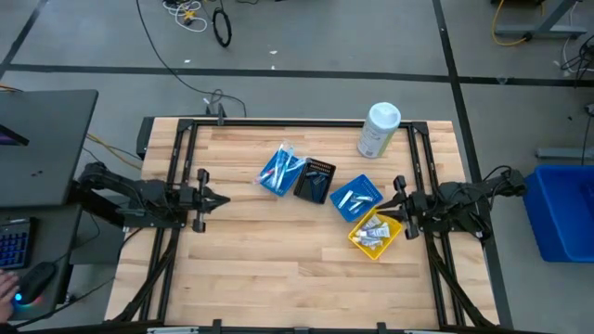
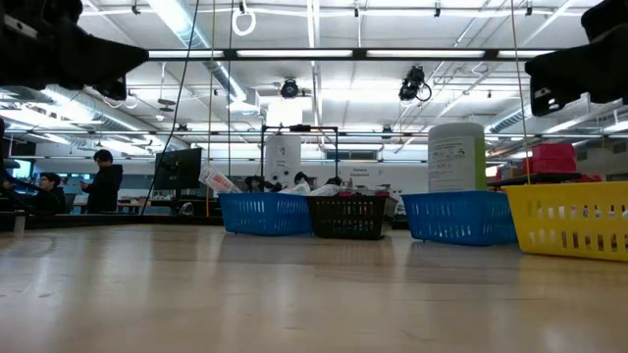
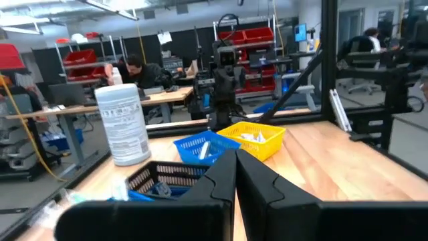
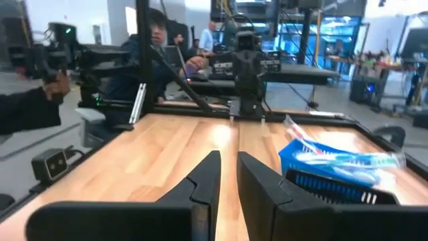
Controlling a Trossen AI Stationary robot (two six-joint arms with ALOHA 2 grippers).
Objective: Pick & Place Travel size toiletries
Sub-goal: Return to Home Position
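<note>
My wooden table [image 1: 251, 269] carries four plastic baskets [image 1: 362, 245] in a row slanting to its right edge (toiletries [image 1: 374, 234] inside); a white cylindrical canister [image 1: 379, 130] stands behind, near the far edge.

Looks like a robotics lab in an industrial hall: runs strip lights [image 2: 182, 20] under an open ceiling, keeps red bins [image 3: 251, 33] on metal shelving, seats people [image 2: 102, 181] at desks (a monitor [image 2: 181, 167] beside them), leaves cables [image 1: 223, 23] across grey concrete floor [image 1: 325, 46].

Pale wooden bench [image 1: 278, 269], tall white canister [image 1: 379, 130] upright near its far edge, a blue basket [image 2: 263, 214], black basket [image 2: 348, 218] just beside it, second blue basket [image 2: 459, 218], yellow basket [image 2: 569, 221], large blue bin [image 1: 561, 209] on the floor
</note>
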